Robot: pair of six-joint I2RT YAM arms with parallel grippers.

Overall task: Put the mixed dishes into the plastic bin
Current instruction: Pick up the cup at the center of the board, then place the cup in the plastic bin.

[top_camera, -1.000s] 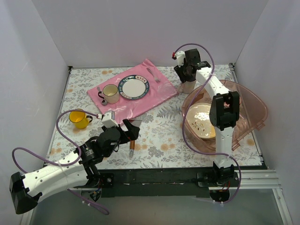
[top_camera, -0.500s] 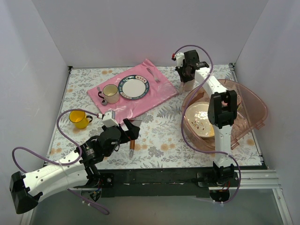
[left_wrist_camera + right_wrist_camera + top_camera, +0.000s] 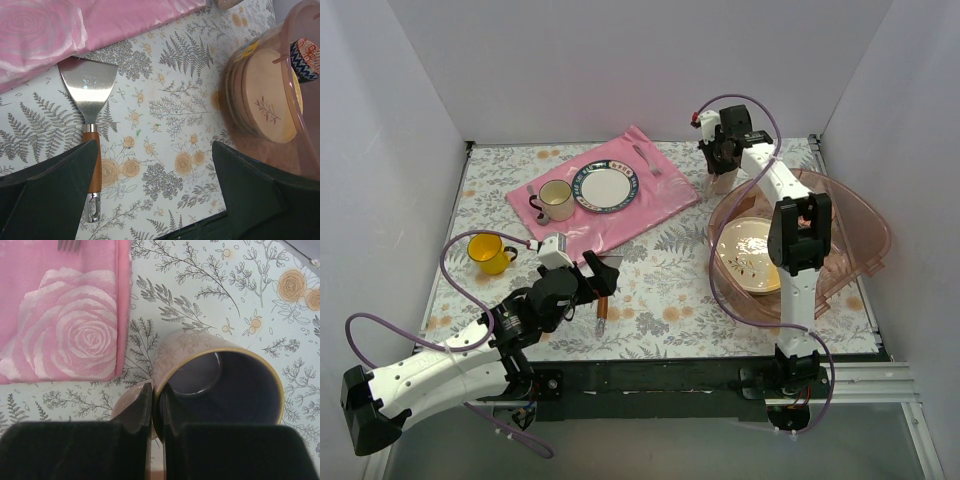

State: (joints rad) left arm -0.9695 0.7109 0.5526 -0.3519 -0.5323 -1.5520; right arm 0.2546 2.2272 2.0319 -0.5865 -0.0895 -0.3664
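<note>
A pinkish mug (image 3: 190, 352) with a dark purple inside stands on the flowered cloth beside the pink mat. My right gripper (image 3: 156, 390) is shut on its rim, one finger outside the wall and one inside. From above, the right gripper (image 3: 720, 172) covers most of that mug (image 3: 721, 185), just left of the plastic bin (image 3: 865, 215). The bin holds stacked cream plates (image 3: 748, 255), which also show through the bin wall (image 3: 295, 115) as cream plates (image 3: 265, 100). A yellow mug (image 3: 490, 253) stands at the left. My left gripper (image 3: 603, 275) hangs open over the cloth, and nothing lies between its jaws (image 3: 155, 145).
A metal spatula (image 3: 90, 95) with a wooden handle lies under the left gripper. The pink mat (image 3: 620, 205) carries a blue-rimmed white plate (image 3: 607, 187), a cream mug (image 3: 556, 199) and a fork (image 3: 646, 158). White walls close in the table on three sides.
The right gripper's jaws have closed onto the pinkish mug's rim. The left arm has not moved.
</note>
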